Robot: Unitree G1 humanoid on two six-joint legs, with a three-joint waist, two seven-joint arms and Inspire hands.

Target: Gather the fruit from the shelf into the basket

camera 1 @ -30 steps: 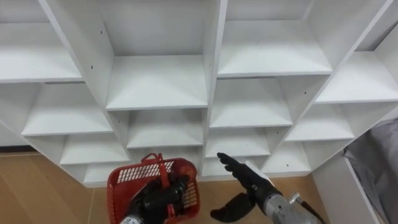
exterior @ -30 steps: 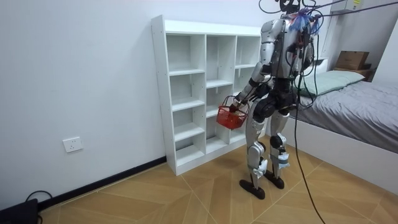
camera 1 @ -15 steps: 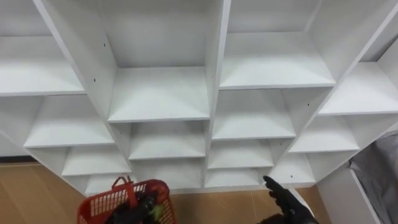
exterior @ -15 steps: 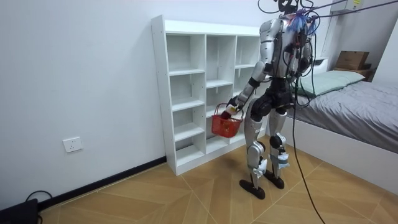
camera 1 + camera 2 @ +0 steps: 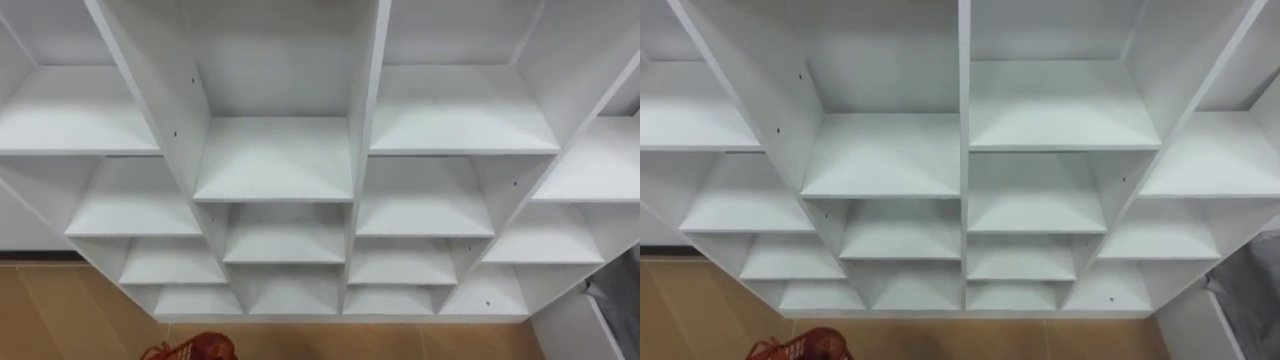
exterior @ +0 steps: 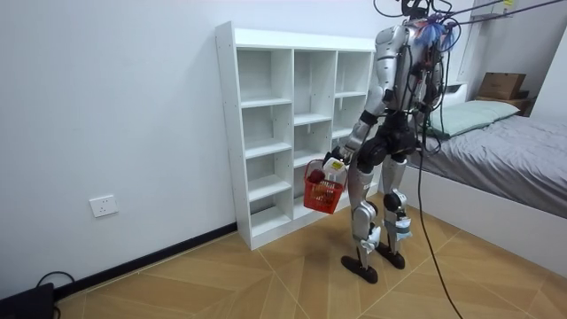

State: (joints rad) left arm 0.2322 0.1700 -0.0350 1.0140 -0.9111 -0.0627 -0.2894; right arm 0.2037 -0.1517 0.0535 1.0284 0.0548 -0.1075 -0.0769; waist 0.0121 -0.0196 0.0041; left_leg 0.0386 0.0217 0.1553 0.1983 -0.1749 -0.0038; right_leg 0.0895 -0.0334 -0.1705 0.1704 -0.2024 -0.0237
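While the robot stands facing the white closet (image 5: 275, 160), its left hand (image 6: 336, 165) grips the handle of the red basket (image 6: 321, 193), which hangs mouth-up and slightly tilted near the lower shelves' front edges; its long axis is unclear. Open floor (image 6: 221, 283) lies toward the room view's left, and a bed (image 6: 505, 146) stands close on the right.

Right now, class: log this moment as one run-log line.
robot: stands at white shelf unit | left robot hand: holds red basket

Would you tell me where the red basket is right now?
In the room view, the red basket hangs from the left hand, before the white shelf unit.
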